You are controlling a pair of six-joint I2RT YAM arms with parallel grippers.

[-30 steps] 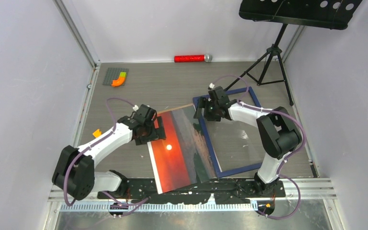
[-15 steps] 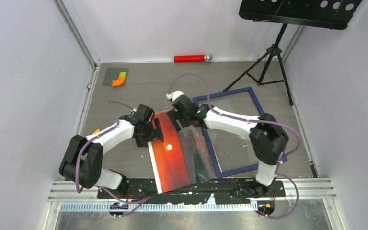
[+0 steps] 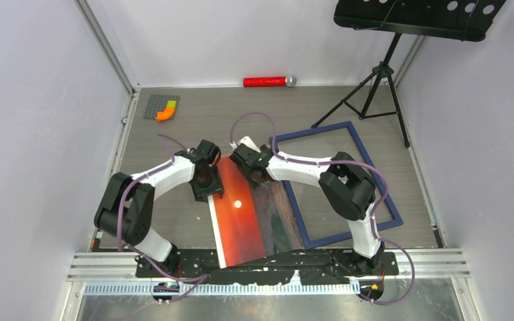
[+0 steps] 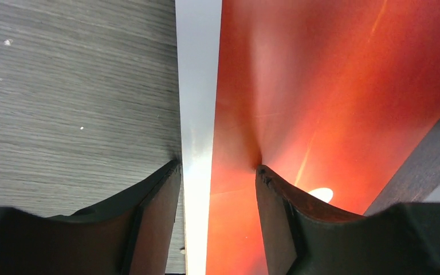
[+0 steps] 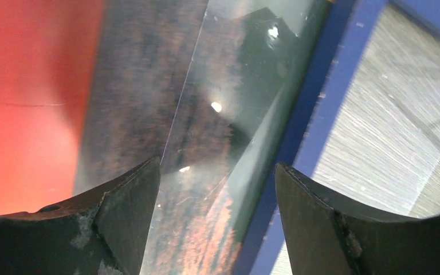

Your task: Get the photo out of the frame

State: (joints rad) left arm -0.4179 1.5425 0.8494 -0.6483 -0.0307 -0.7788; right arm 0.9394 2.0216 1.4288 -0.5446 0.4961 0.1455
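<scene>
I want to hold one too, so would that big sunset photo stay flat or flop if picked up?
Probably floppy: the photo seems to dimple where a finger of the left gripper touches it. Likely slippery too, since its glossy surface shows glare. It looks thin, so probably light.

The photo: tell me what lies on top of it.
A clear sheet covers the photo's dark right band, up to the frame's rail. The left gripper and right gripper are open over its far end. Whether it runs under the rail is hidden.
</scene>
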